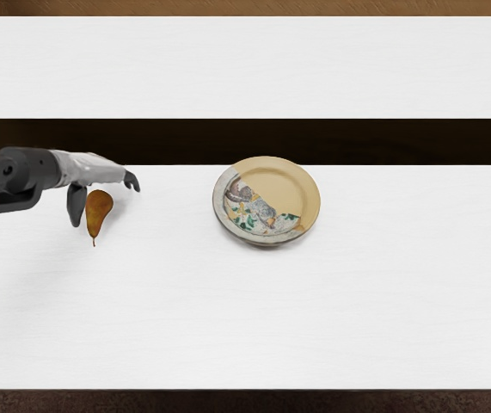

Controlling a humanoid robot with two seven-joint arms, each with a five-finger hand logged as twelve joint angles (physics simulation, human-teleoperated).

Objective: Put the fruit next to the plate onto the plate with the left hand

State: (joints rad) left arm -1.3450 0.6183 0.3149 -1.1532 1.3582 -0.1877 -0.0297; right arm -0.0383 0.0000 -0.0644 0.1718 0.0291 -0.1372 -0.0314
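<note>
Pear (100, 212) is the fruit we are after, and it lies on the white table (314, 301) well to the left of the plate (307, 184), its broad end toward the far edge and its stem pointing back at us. We see our left hand (99, 172) reaching in from the left edge and poised right over the pear's broad end. The hand is spread, not closed: the dark thumb (76, 206) hangs down just beside the pear's left flank, while the fingertips (131, 181) stretch out past it to the right. We judge this posture to be a straddle, set up so thumb and fingers can close on the fat part (the narrow neck would likely slip). Whether any digit touches the skin we cannot tell. The plate sits bare of fruit, so lift and carry are not yet done. Our right arm is out of view.
</note>
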